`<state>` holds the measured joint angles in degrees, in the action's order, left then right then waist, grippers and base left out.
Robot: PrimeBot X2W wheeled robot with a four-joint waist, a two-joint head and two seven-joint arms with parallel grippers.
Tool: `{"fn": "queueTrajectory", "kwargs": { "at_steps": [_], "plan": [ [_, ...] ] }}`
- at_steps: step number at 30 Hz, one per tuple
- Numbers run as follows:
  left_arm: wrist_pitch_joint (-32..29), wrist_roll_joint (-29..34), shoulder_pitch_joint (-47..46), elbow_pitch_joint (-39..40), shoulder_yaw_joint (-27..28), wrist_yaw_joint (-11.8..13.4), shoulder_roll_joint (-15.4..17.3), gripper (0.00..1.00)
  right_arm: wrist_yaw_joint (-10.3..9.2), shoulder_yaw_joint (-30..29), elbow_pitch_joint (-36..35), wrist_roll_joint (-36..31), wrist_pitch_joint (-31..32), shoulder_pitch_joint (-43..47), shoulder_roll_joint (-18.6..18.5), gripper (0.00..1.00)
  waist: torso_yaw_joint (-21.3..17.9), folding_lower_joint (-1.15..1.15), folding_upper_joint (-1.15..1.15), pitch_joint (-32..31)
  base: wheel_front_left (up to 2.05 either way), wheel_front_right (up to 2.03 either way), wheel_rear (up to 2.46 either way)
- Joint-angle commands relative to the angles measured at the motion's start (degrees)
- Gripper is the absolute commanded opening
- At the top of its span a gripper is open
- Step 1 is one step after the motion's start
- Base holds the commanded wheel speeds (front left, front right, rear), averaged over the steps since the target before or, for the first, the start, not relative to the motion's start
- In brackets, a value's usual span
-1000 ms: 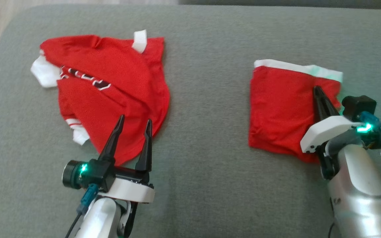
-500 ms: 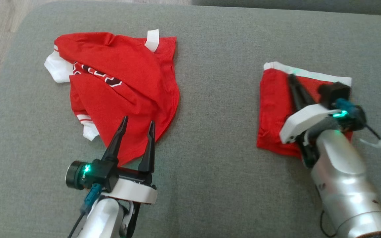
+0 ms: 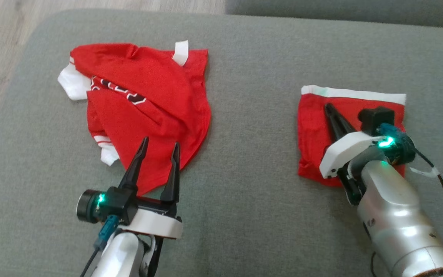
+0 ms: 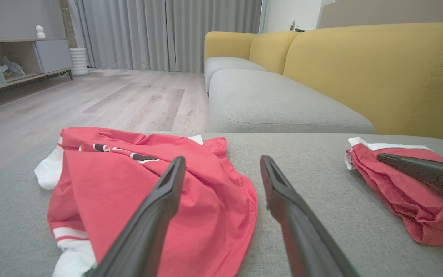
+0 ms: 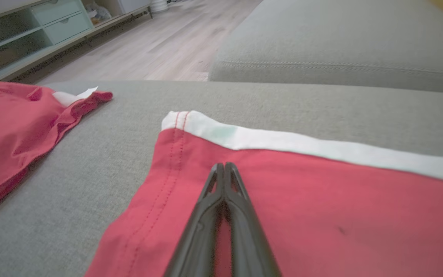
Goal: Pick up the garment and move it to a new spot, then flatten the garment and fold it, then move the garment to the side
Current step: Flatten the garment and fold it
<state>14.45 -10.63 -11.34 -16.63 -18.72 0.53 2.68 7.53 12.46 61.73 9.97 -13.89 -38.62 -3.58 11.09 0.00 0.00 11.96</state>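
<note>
Garments counted: two, both red, both on the grey seat cushion (image 3: 244,207), well apart from each other.
Garment 1: folded red garment (image 3: 313,130), a compact rectangle on the robot's right side of the cushion.
Garment 1, trim: one white band (image 3: 354,93) along its far edge; side edges slightly rumpled in the left wrist view.
Garment 2: crumpled red jersey (image 3: 148,104), on the robot's left side, bunched and unfolded.
Garment 2, details: one row of dark lettering across it, white cuffs at its left edge, one white tab (image 3: 180,52) at the far edge.
Grippers counted: two, each with two dark fingers.
Left gripper (image 3: 160,141): fingers wide apart, nothing between them; its tips sit over the near hem of the jersey.
Right gripper (image 3: 327,107): fingers pressed together into one point, lying low across the folded red garment and aimed at the white band; no cloth visibly pinched between them.
Right gripper, contact: appears to rest on the fabric; I cannot tell for certain.
Background, left wrist view: one yellow sofa back (image 4: 379,69), one wooden floor (image 4: 110,100), grey curtains (image 4: 167,34).
</note>
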Motion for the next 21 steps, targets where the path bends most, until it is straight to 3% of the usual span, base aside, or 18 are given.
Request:
{"fn": "queueTrajectory", "kwargs": {
  "at_steps": [1, 7, 15, 16, 17, 21],
  "plan": [
    [0.55, -0.11, -0.59, 1.47, 1.96, 0.42, 0.21, 1.0, -0.04, 0.51, -1.96, 0.55, -0.93, -0.04, 0.7, 0.0, -0.53, 0.0, 0.0, -0.94, 0.0, 0.0, 0.0],
    [0.55, -0.04, 0.69, 1.93, 2.98, 0.79, 0.2, 1.0, -0.04, -5.91, -12.05, -0.45, -1.08, 4.92, 0.7, 0.0, -2.68, 0.0, 0.0, -3.79, 0.0, 0.0, 0.0],
    [0.55, 0.02, 2.96, 2.53, 3.69, 1.05, 0.2, 1.0, -0.04, -14.68, -28.82, -1.94, -1.1, 18.91, 0.7, 0.0, -5.88, 0.0, 0.0, -7.15, 0.0, 0.0, 0.0],
    [0.55, 0.02, 3.2, 2.58, 3.69, 1.1, 0.2, 1.0, -0.04, -15.27, -30.43, -1.91, -1.1, 20.46, 0.7, 0.24, -6.13, 0.0, 0.0, -7.36, 0.0, 0.0, 0.0],
    [0.55, 0.02, 3.44, 2.63, 3.74, 1.17, 0.2, 1.0, -0.04, -15.7, -32.0, -2.04, -1.1, 21.99, 0.7, 0.98, -6.4, 0.0, 0.0, -7.57, 0.0, 0.0, 0.0],
    [0.55, 0.05, 4.32, 2.81, 3.99, 1.28, 0.2, 1.0, -0.04, -15.6, -36.58, -1.68, -1.1, 27.47, 0.7, 1.0, -7.43, 0.0, 0.0, -8.15, 0.0, 0.0, 0.0]
  ]
}}
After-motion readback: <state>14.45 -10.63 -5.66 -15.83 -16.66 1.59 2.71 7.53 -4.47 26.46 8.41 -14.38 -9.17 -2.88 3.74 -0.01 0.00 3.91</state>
